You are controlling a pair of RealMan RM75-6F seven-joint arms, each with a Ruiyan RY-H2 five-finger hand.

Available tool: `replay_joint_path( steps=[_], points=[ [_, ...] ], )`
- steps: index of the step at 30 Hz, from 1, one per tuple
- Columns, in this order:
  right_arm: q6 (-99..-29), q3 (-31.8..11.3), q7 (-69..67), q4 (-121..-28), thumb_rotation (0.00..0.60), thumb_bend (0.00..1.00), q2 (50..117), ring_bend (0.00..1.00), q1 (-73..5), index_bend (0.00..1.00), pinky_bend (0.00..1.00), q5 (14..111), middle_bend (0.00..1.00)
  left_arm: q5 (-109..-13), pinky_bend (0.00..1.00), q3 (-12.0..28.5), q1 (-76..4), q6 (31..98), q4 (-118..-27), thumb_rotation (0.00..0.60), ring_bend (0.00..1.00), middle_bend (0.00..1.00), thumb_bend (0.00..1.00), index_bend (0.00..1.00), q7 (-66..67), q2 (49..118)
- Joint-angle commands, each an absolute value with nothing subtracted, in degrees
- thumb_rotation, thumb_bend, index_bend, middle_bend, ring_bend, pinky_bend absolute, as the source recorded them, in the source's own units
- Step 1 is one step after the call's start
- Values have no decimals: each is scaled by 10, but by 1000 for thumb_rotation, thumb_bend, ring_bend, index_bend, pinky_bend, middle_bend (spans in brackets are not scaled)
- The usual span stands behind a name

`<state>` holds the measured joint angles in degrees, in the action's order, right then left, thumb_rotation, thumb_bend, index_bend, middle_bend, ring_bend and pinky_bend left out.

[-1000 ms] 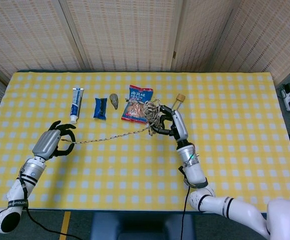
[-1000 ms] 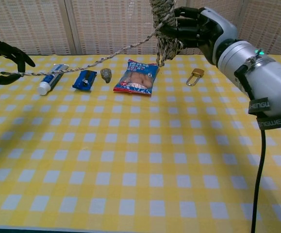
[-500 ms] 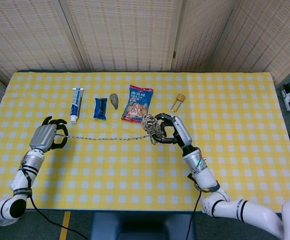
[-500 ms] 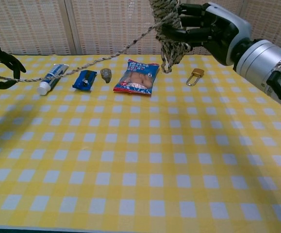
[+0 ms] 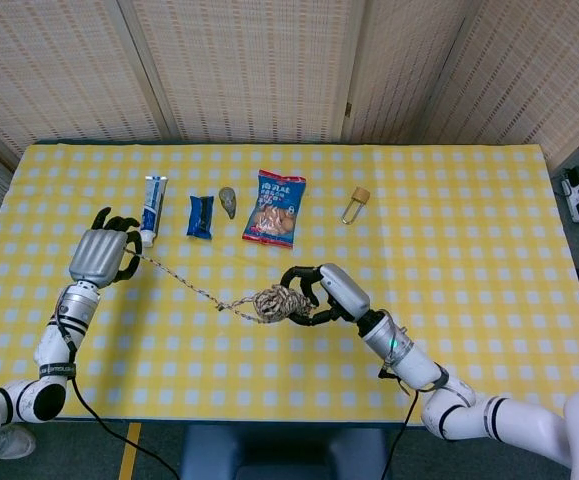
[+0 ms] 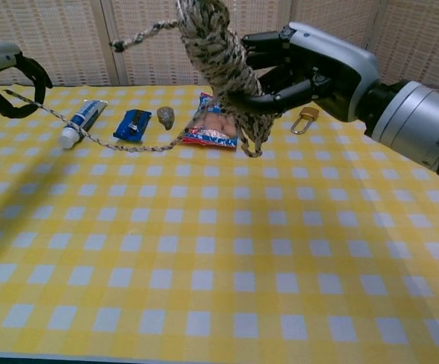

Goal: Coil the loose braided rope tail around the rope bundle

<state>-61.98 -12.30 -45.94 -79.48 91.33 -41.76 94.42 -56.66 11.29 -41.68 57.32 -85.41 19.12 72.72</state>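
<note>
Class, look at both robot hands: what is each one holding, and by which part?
The right hand grips the rope bundle around its middle. The left hand holds the loose rope tail at its far end.

A table (image 5: 469, 260) covered in a yellow-and-white checked cloth carries a row of small things toward its far edge. Nearest the far left corner lies a white toothpaste tube (image 5: 154, 207), its cap end toward the near edge. Just beside it lies a blue packet (image 5: 200, 216), then a small grey lump (image 5: 228, 201), then a red-and-blue snack bag (image 5: 275, 208). Apart from these, nearer the middle of the far edge, lies a brass padlock (image 5: 355, 203).
</note>
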Motion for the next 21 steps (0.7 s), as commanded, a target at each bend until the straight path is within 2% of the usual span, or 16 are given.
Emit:
replay_joint_path(
  steps=[1,14,21],
  points=[
    [-600,-109,-434,-801,600,559,906,801,-430,893,652,946,716,-577,0,124,-431,592,-885,600,204,262,558,619,223,717],
    [-500,-127,-259,-875,600,560,933,828,-465,912,677,807,736,-631,0,154,-461,622,-996,600,201,256,557,594,245,704],
    [-472,-141,-189,-895,600,560,964,826,-476,918,685,712,742,-661,0,160,-472,633,-1040,600,201,254,558,593,253,705]
  ],
)
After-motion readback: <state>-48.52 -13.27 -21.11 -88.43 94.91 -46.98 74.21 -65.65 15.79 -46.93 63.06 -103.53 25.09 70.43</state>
